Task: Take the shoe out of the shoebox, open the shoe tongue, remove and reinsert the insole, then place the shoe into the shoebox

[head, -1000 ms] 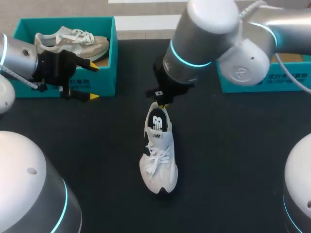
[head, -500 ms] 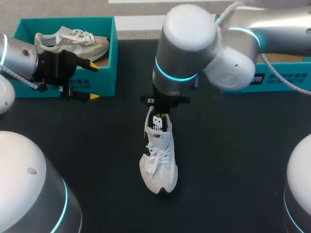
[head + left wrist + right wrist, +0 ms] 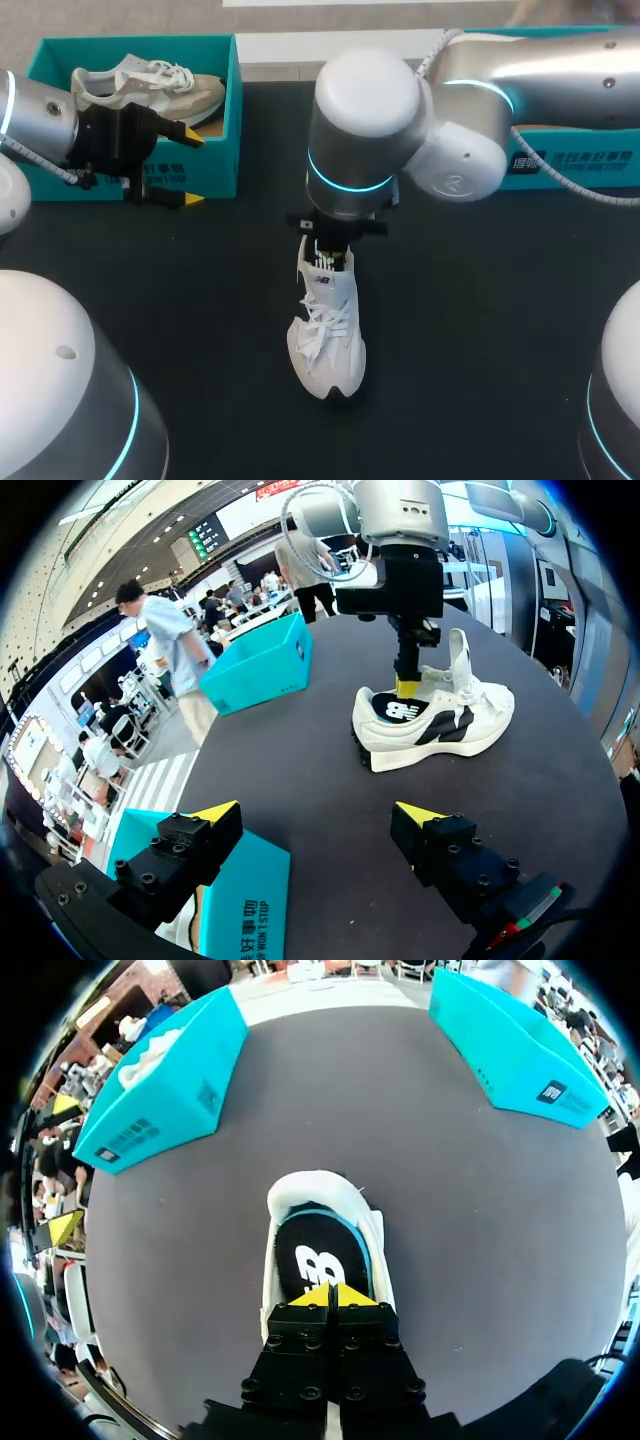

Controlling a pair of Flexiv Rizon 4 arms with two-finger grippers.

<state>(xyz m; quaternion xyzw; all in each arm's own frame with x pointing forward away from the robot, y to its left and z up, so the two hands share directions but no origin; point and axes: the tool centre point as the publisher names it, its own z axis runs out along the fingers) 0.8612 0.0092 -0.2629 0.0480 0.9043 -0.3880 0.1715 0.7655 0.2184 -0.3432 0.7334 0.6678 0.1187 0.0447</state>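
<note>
A white shoe (image 3: 326, 335) lies on the black table, toe toward me, tongue raised. Its black insole (image 3: 320, 1257) shows in the heel opening. My right gripper (image 3: 327, 254) hangs over that opening, shut, its yellow tips (image 3: 328, 1295) pressed together right at the insole with nothing between them. In the left wrist view the same gripper (image 3: 407, 687) dips into the shoe (image 3: 440, 720). My left gripper (image 3: 190, 168) stands open and empty beside the teal shoebox (image 3: 215, 165) at the far left, well apart from the shoe.
A beige shoe (image 3: 150, 85) lies in the left shoebox. A second teal box (image 3: 575, 160) stands at the far right, partly behind my right arm. The left gripper (image 3: 318, 813) has bare black table ahead of it.
My right arm has moved down, bringing its shut gripper lower, to the shoe's opening. The left arm and the shoe have not moved.
</note>
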